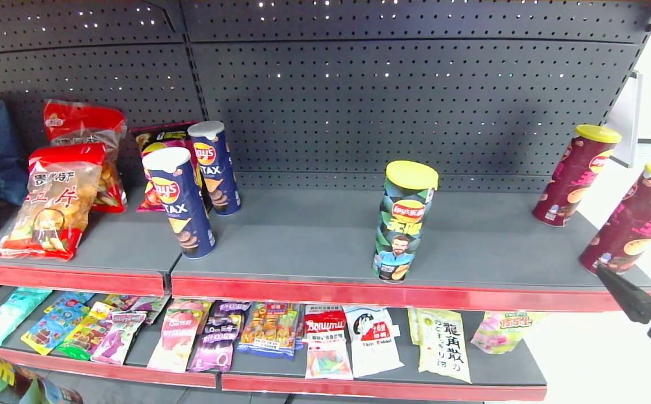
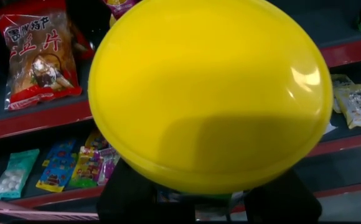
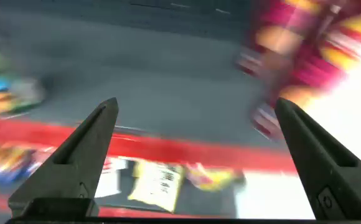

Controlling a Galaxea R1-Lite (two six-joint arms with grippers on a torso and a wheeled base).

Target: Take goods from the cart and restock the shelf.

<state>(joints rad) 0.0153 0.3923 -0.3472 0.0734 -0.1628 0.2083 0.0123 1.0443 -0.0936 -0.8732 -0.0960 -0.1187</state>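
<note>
The chip can (image 2: 208,93) shows its round, bright yellow lid end-on, with a strip of printed body just beneath. The body sits between the dark fingers (image 2: 127,199) of the left gripper (image 2: 205,202), one on each side and clamped against it. The can is held out in front of the red front edge of the shelf (image 2: 43,117).

On that shelf a green can (image 1: 405,221) with the same yellow lid stands upright near the front edge, about midway along. Two maroon cans (image 1: 575,177) stand toward the right end, one at the back and one at the front right corner. Two blue cans (image 1: 182,202) stand farther left.

The right gripper (image 3: 196,106) is just off the front edge near the right corner. Its fingers (image 3: 75,162) are spread wide and hold nothing.
</note>
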